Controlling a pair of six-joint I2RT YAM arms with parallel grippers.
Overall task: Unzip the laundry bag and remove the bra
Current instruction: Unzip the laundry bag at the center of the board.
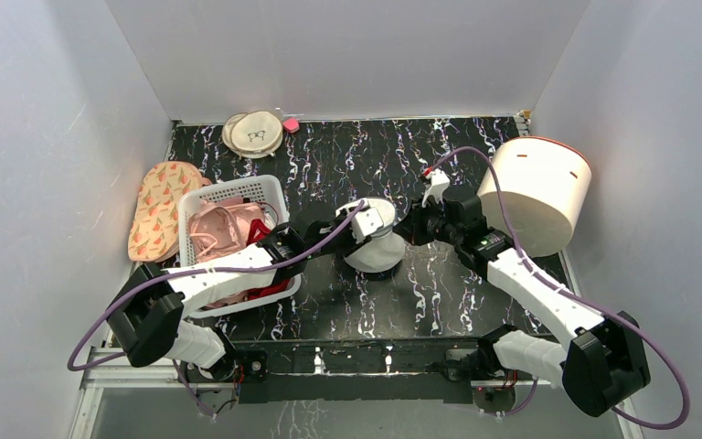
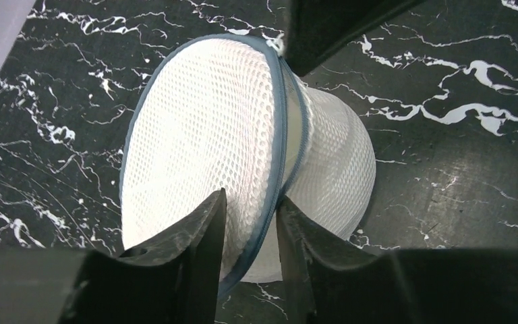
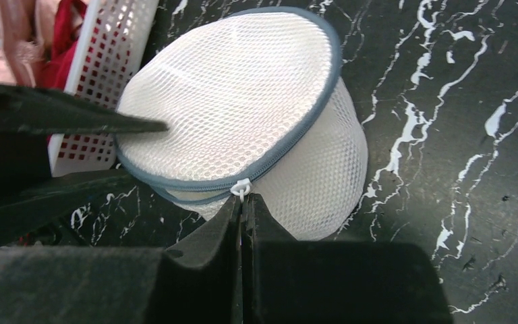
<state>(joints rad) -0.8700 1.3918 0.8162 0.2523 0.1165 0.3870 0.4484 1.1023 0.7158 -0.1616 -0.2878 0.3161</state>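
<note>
White mesh laundry bag (image 1: 377, 249) on counter (image 1: 375, 155), beside basket (image 1: 238, 186). Left wrist only: left hand (image 2: 251, 209) narrowly parted astride blue rim (image 2: 280, 121), grip unclear. Right wrist only: right hand (image 3: 243, 201) pressed shut at zipper pull (image 3: 241, 188).

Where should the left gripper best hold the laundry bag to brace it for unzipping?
Pinch the blue rim of the laundry bag, coming from the side away from the zipper pull. The bag lies tilted, so the rim stands out as an edge: one finger on the lid, one on the wall, clear of the right gripper.
</note>
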